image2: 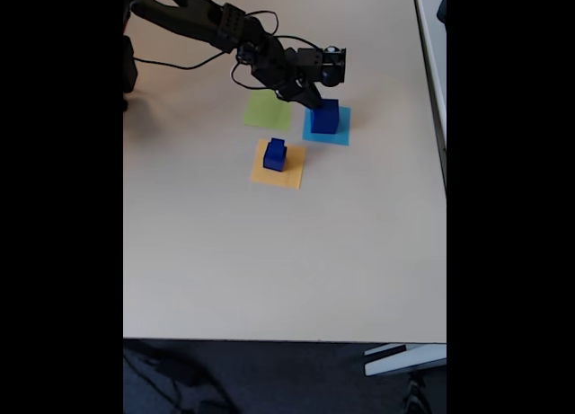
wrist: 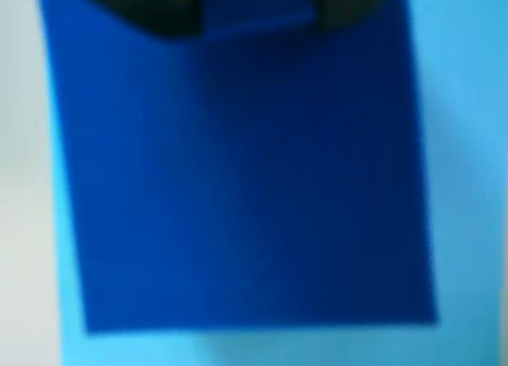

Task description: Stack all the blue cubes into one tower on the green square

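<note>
Wrist view: a large dark-blue cube (wrist: 246, 175) fills most of the blurred picture, its broad flat face square to the lens, with the cyan paper square (wrist: 460, 144) showing beneath it at the right and along the bottom. Dark gripper parts sit at the top edge, touching or just above the cube; focus is too soft to tell which.

Fixed view: the black arm reaches from the upper left, its gripper (image2: 313, 98) down at the far-left edge of the large cube, which stands on the cyan sheet. Whether the fingers are spread or closed on the block cannot be told from here. The green square (image2: 268, 110) lies bare just left of it. On the orange-yellow square (image2: 289, 173), nearer the camera, two smaller blue cubes (image2: 274, 154) stand stacked, smaller on top.

The large cube looks rigid, smooth-sided and probably light; its plain faces may be slippery, so a hold across two opposite flat sides, centred, appears safest.
</note>
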